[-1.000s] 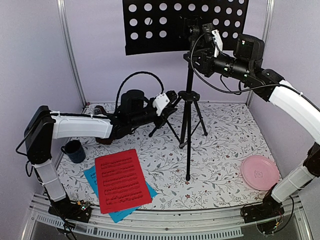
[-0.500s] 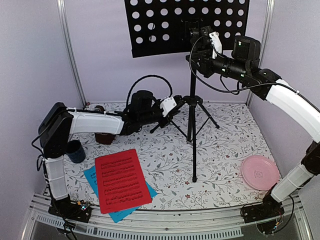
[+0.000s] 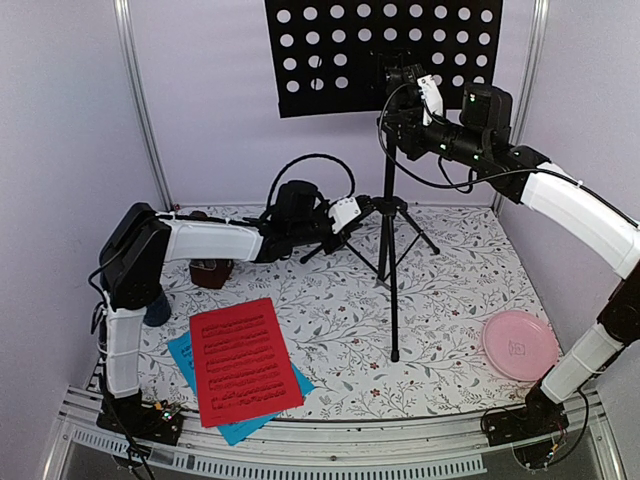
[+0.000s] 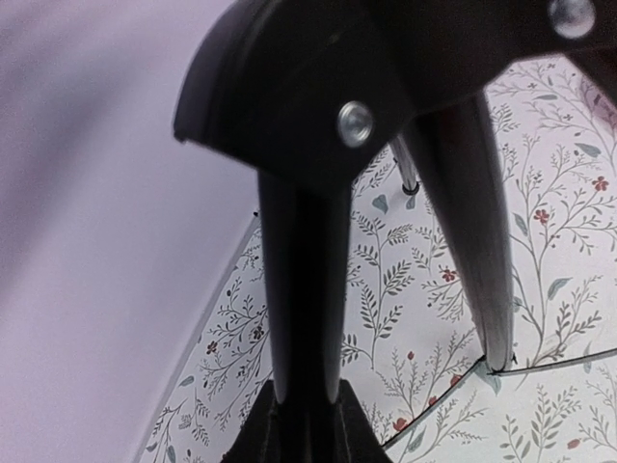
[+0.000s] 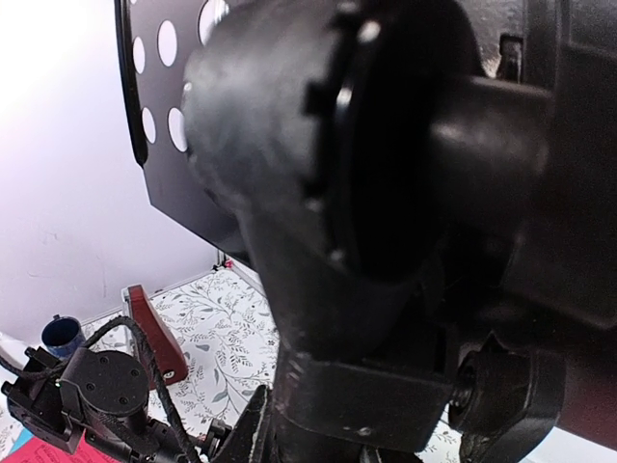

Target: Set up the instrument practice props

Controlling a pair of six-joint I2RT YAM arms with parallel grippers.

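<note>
Music stand (image 3: 340, 100) shifted right, now upright; left pincer (image 3: 350, 213) and right pincer (image 3: 400, 92) both clenched on it

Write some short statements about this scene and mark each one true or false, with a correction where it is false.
1. The red sheet lies on top of the cyan sheet. True.
2. The pink plate lies at the far left of the table. False: it lies near the right front corner.
3. The right gripper grips the music stand just under its perforated desk. True.
4. The left gripper holds the metronome. False: it is closed on a leg of the stand, and the metronome stands on the table beside the left arm.
5. Both sheets rest on the stand's desk. False: they lie flat on the table.
</note>
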